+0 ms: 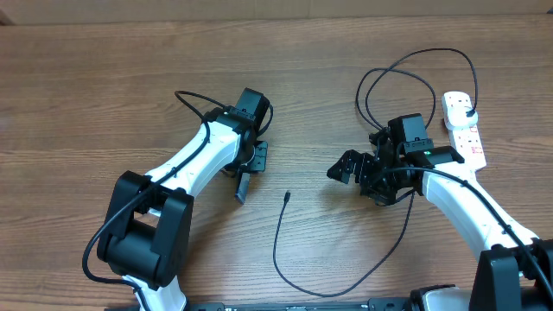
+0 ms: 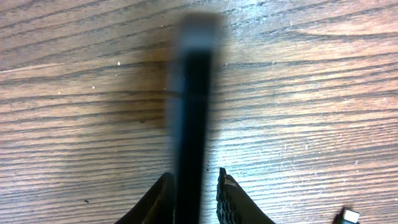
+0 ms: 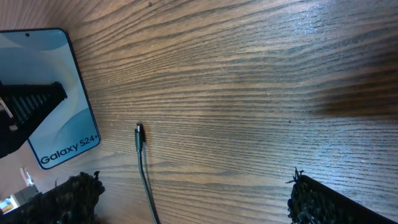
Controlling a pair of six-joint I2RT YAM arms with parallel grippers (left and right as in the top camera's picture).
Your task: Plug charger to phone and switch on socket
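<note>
Phone (image 2: 194, 93) sits edge-on, pinched in my left gripper (image 2: 194, 183), left of the table's (image 1: 86, 104) middle. Charger tip (image 3: 138, 132) lies on the wood near it. My right gripper (image 3: 189, 193) hangs wide, empty. I'd pinch the tip close behind its connector, keeping it square to the phone. Socket (image 1: 464, 130) waits near the right edge.

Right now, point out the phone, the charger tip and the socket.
phone (image 3: 68, 106): right wrist view, on its blue screen.
charger (image 3: 138, 132): right wrist view, on its connector tip.
socket (image 1: 469, 138): overhead view, on its white body.
</note>
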